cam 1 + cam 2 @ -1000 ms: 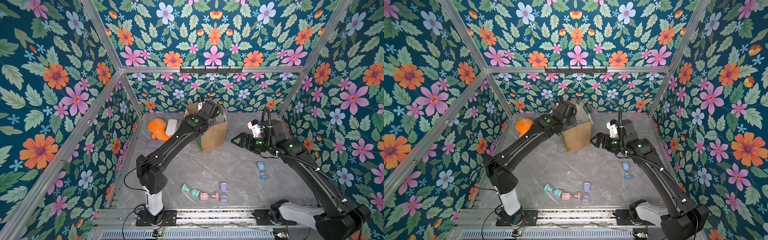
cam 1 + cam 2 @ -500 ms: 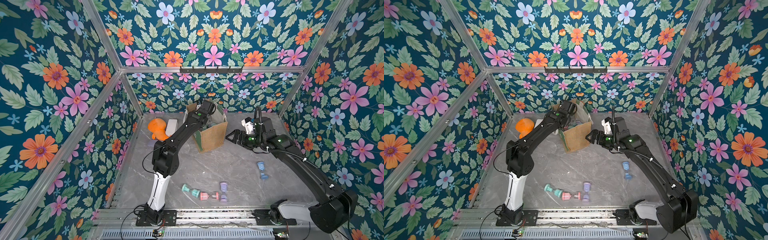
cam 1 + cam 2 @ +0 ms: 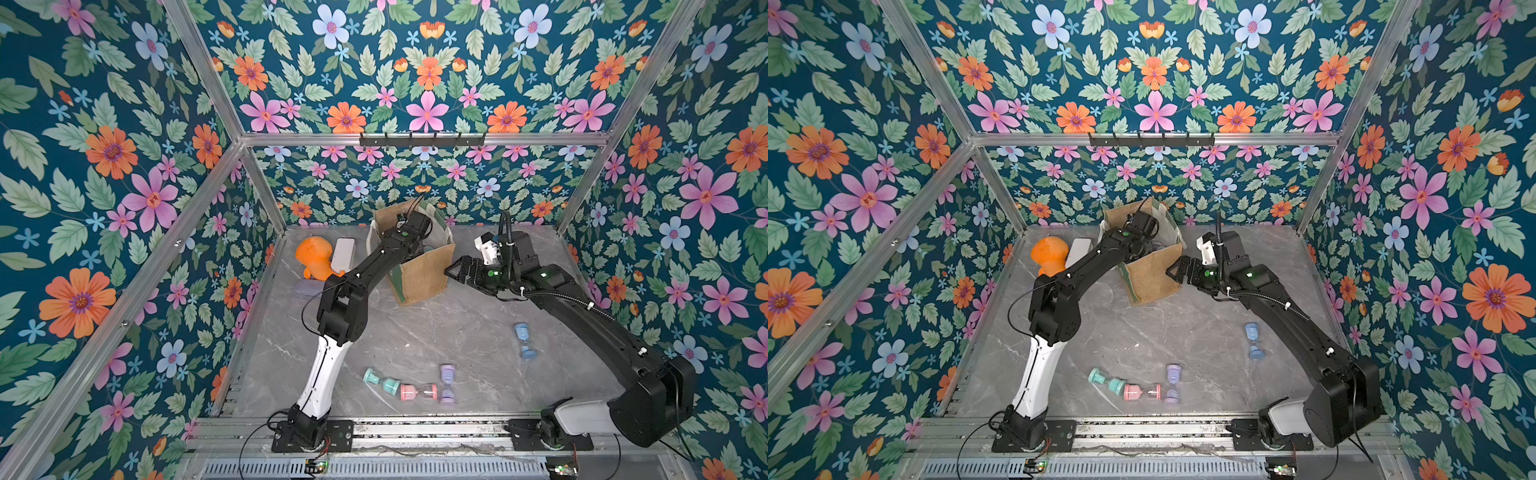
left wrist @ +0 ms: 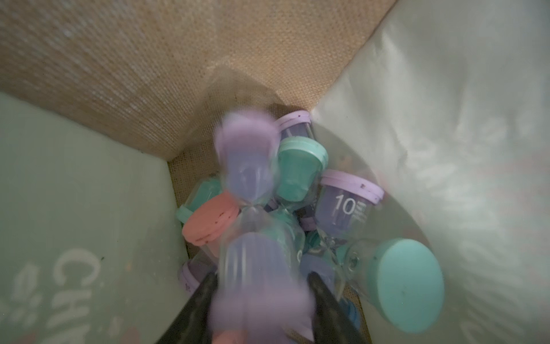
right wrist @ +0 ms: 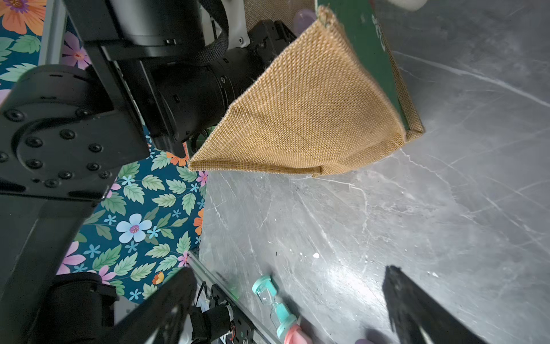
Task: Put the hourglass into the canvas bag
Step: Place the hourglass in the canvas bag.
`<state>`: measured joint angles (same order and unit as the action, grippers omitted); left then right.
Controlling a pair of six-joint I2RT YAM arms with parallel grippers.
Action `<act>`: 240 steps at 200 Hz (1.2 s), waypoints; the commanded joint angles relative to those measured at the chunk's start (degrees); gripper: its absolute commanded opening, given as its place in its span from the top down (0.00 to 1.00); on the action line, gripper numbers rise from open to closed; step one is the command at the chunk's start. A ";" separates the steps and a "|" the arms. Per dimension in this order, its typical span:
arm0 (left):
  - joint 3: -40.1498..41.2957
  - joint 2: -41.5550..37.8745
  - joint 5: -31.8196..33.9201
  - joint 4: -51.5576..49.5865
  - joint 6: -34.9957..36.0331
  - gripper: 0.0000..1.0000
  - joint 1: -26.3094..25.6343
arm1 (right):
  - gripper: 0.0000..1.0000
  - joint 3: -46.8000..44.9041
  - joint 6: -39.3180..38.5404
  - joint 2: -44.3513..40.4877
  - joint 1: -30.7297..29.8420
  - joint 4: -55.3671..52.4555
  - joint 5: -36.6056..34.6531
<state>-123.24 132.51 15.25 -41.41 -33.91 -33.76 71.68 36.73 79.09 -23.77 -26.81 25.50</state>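
So that it lands inside the canvas bag (image 3: 419, 274), the blurred lilac hourglass (image 4: 253, 256) is flanked, perhaps gripped, by the left claw (image 4: 262, 280); the right claw (image 5: 288, 272) is spread wide.

My left arm (image 3: 361, 270): black angular upper links above a white tapered lower link (image 3: 322, 382), mounted on a black base plate (image 3: 311, 434); a thin black cable (image 3: 309, 299) loops beside the elbow. My right arm (image 3: 582, 307): black links, a white base link (image 3: 582, 415), a ribbed black hose (image 3: 557, 296) along it and a white camera housing (image 3: 487, 249) at the wrist. Each forearm carries a small green light (image 3: 542, 274). Round black screws (image 5: 34, 141) ring my left arm's joint cover. My right gripper (image 5: 290, 269) ends in two flat black fingers (image 5: 166, 303).
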 commanded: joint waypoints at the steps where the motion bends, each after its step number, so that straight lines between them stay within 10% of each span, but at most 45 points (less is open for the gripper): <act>1: -0.20 -0.18 1.10 -0.90 0.90 0.47 0.10 | 0.01 0.68 -1.20 0.05 -0.03 0.99 -0.01; 143: 8.39 -21.47 -1.19 4.12 0.30 0.27 -2.10 | 0.01 -1.88 -5.32 -8.83 5.43 -15.85 -12.10; 240: 21.69 -31.98 2.42 9.68 -5.06 0.21 -18.05 | 0.01 -8.41 -5.41 -18.70 11.43 -29.29 -20.58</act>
<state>-102.98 100.88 15.55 -34.24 -34.79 -48.42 64.62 30.28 62.04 -13.82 -51.22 7.16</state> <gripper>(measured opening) 0.789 0.993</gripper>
